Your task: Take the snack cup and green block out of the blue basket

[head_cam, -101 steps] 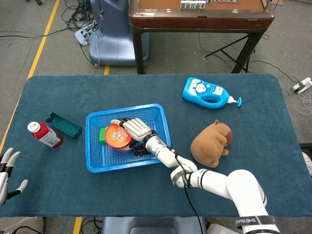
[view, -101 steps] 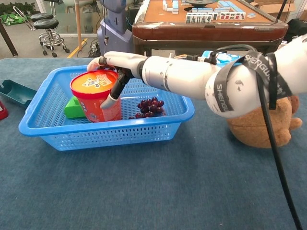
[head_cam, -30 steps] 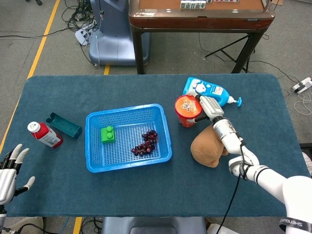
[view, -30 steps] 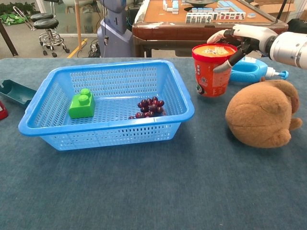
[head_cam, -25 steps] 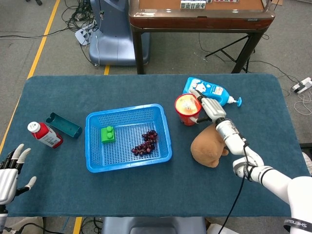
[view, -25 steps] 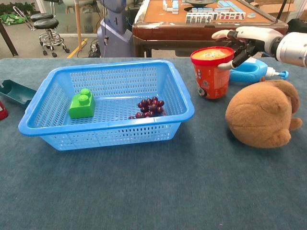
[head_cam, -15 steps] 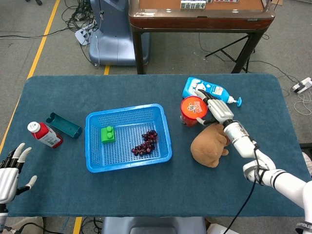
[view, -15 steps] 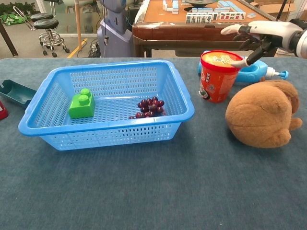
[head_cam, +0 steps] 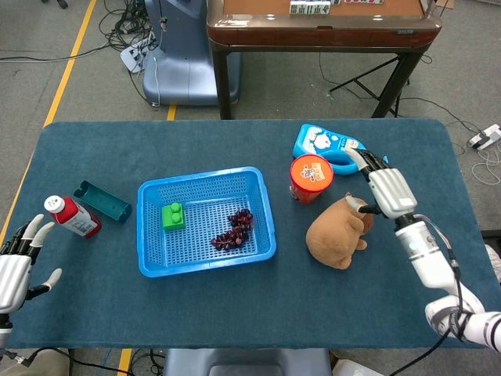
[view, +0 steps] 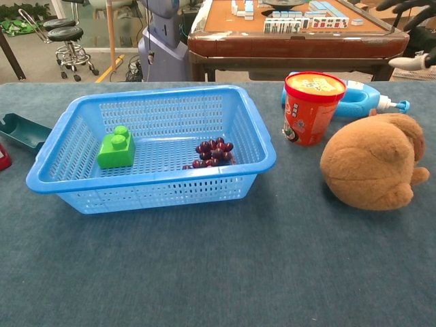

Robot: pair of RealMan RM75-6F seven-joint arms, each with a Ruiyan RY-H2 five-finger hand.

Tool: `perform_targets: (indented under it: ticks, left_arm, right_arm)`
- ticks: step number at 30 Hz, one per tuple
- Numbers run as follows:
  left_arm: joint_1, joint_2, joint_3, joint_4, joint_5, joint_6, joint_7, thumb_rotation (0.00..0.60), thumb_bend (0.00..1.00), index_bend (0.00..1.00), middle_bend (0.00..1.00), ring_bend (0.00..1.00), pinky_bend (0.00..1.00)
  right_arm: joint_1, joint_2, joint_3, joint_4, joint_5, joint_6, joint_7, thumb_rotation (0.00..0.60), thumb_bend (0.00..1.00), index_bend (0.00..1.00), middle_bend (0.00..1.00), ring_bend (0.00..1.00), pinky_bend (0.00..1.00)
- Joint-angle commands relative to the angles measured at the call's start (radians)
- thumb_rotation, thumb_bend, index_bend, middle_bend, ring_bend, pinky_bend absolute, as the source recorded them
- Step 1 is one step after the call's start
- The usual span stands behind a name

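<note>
The orange snack cup (head_cam: pixel 311 177) (view: pixel 313 107) stands upright on the table, just right of the blue basket (head_cam: pixel 149 235) (view: pixel 150 189). The green block (head_cam: pixel 173 215) (view: pixel 116 148) lies inside the basket at its left side, with a bunch of dark grapes (head_cam: pixel 233 229) (view: pixel 212 152) to its right. My right hand (head_cam: pixel 385 189) (view: pixel 411 34) hovers open above the plush toy, right of the cup and apart from it. My left hand (head_cam: pixel 19 262) is open at the table's near left edge, holding nothing.
A brown plush toy (head_cam: pixel 338 229) (view: pixel 371 167) lies right of the cup. A blue bottle (head_cam: pixel 329 146) (view: pixel 357 99) lies behind the cup. A red bottle (head_cam: pixel 72 216) and a teal case (head_cam: pixel 102 201) (view: pixel 20 131) sit left of the basket. A wooden table (view: pixel 293 30) stands beyond.
My right hand carried the snack cup out of the basket, set it down right of it, let go, and drew back to the right above the plush toy.
</note>
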Motion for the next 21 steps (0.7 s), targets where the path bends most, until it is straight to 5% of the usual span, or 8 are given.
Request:
perform_targets:
  ticks: [1,10,21]
  left_arm:
    - [-0.028,0.005,-0.004,-0.001,0.003,-0.039,-0.016,0.6,0.29,0.11,0.02,0.07,0.2]
    - [-0.144,0.023,-0.038,-0.021,0.053,-0.132,-0.061,0.6,0.29,0.14,0.02,0.07,0.2]
    - [-0.337,-0.028,-0.108,-0.02,0.077,-0.275,-0.167,0.6,0.29,0.25,0.16,0.21,0.23]
  right_arm:
    - [-0.121,0.068,-0.044,-0.129,0.008,0.131,-0.119,0.6,0.27,0.08,0.15,0.13,0.23]
    - [-0.275,0.152,-0.111,-0.234,-0.036,0.269,-0.135,0.6,0.27,0.09,0.17,0.15,0.26]
    - [-0.324,0.172,-0.107,-0.269,-0.077,0.308,-0.145,0.6,0.27,0.09,0.17,0.16,0.28]
